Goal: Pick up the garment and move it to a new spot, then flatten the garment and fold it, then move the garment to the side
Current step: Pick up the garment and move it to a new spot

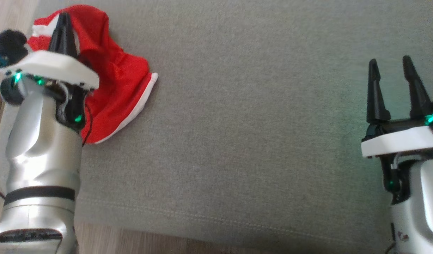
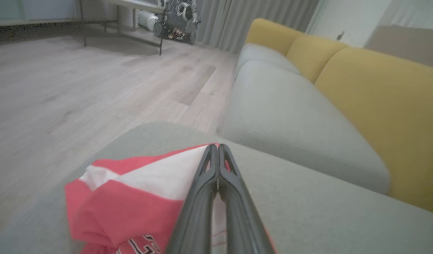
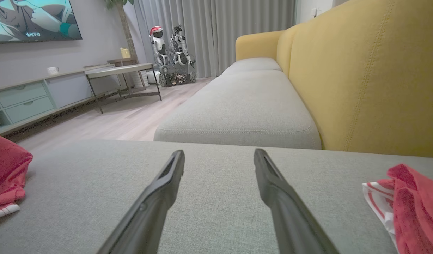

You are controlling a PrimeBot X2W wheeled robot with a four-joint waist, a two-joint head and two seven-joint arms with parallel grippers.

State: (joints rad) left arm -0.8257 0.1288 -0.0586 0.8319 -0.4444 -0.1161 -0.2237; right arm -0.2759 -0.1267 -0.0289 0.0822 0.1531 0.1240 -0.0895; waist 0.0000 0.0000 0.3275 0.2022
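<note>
Grey cushion [image 1: 255,123] holds red garment [image 1: 121,81] pinched by left end effector [image 1: 64,16].

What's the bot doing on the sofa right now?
The left gripper has its fingers shut over the crumpled red garment near the left end of the grey sofa cushion, apparently pinching its white-trimmed edge. The garment lies bunched on the cushion, not yet flattened or folded. The right gripper hangs open over bare cushion on the right, holding nothing.
</note>
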